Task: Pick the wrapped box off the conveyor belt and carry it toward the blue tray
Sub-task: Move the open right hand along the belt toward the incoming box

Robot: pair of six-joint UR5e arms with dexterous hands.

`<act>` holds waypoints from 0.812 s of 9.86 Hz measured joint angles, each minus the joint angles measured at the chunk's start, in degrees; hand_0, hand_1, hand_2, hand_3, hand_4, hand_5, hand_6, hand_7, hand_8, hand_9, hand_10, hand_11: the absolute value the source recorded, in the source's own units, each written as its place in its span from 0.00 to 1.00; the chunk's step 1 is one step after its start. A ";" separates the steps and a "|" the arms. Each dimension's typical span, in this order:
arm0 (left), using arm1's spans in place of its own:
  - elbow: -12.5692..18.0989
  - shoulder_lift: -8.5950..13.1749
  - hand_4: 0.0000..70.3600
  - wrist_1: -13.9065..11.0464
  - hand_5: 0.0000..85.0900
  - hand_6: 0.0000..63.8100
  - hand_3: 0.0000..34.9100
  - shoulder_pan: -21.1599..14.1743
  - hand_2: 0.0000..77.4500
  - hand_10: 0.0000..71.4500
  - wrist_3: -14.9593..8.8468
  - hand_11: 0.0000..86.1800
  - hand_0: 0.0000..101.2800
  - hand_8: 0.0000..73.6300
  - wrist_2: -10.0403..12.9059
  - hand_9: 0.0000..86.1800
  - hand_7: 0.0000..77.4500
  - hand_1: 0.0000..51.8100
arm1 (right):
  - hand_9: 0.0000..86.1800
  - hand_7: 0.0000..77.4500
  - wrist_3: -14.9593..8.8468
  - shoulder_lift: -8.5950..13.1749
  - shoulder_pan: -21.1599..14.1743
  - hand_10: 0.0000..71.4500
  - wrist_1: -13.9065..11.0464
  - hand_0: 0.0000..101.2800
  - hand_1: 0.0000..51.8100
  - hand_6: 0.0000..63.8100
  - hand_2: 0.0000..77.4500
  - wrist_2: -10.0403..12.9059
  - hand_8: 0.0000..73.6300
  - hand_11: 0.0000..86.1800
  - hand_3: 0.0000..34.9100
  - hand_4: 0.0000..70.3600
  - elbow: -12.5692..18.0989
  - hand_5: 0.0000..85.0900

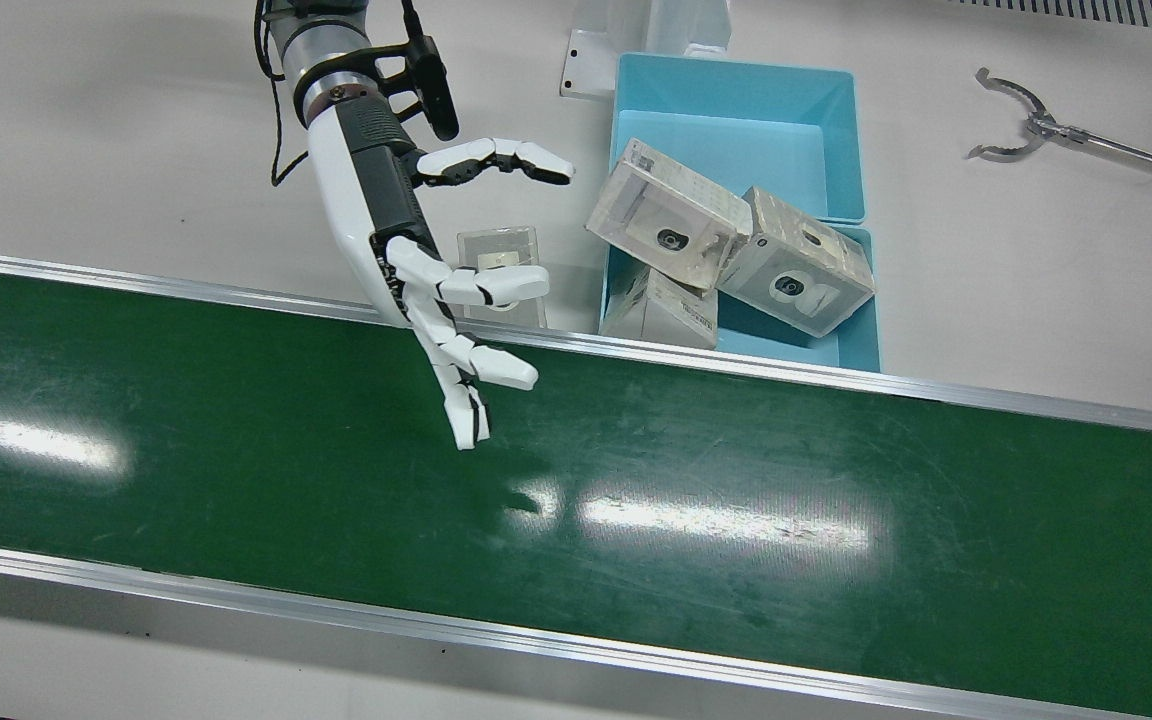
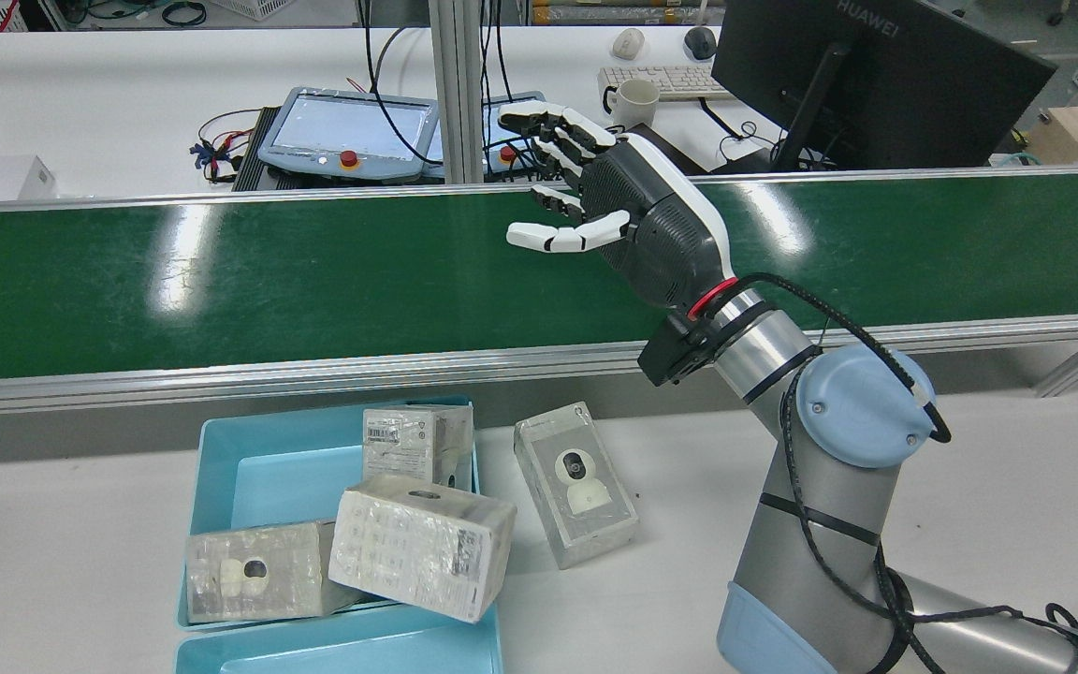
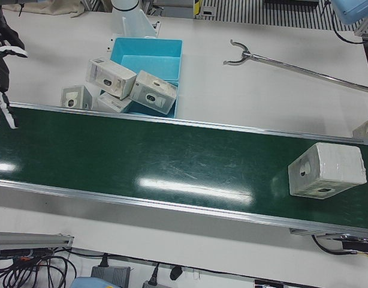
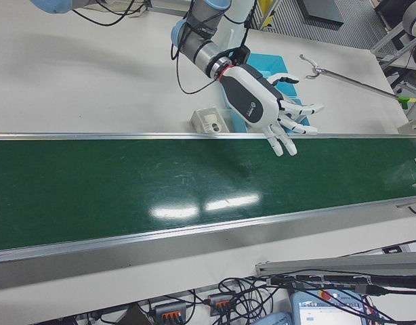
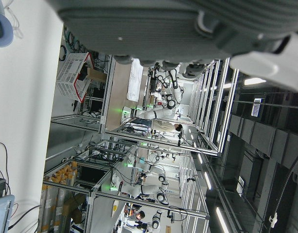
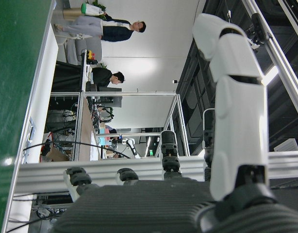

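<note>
Box (image 3: 326, 170) — whitish, seemingly film-wrapped, upright.

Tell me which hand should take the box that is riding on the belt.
Right, probably. The right hand hangs open above the belt near the blue tray. The box lies far along the belt. The left hand appears only in its own camera, away from the table.

The wrapped box (image 3: 326, 170) is a pale cube in cloudy plastic film, a dark round window on the face toward the camera. It sits flat on the green conveyor belt (image 3: 172, 165), near the belt's end and well apart from the right hand (image 3: 1, 72), which is spread and empty at the opposite end. The blue tray (image 3: 151, 60) lies between them, nearer that hand, beside the belt's far rail.
</note>
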 joint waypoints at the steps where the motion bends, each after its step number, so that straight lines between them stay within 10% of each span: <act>1: 0.00 0.00 0.00 0.00 0.01 0.00 0.00 0.00 0.01 0.00 0.00 0.00 0.00 0.01 0.00 0.01 0.01 0.00 | 0.03 0.26 0.01 -0.82 1.35 0.05 0.02 0.48 0.34 0.00 0.33 -0.20 0.00 0.06 0.86 0.31 -0.07 0.29; 8: 0.00 0.00 0.00 0.00 0.01 0.00 0.00 0.00 0.01 0.01 0.00 0.00 0.00 0.00 0.00 0.01 0.01 0.00 | 0.03 0.25 2.82 -6.79 6.90 0.02 0.05 0.47 0.26 0.00 0.23 -1.26 0.00 0.04 0.86 0.21 -3.46 0.28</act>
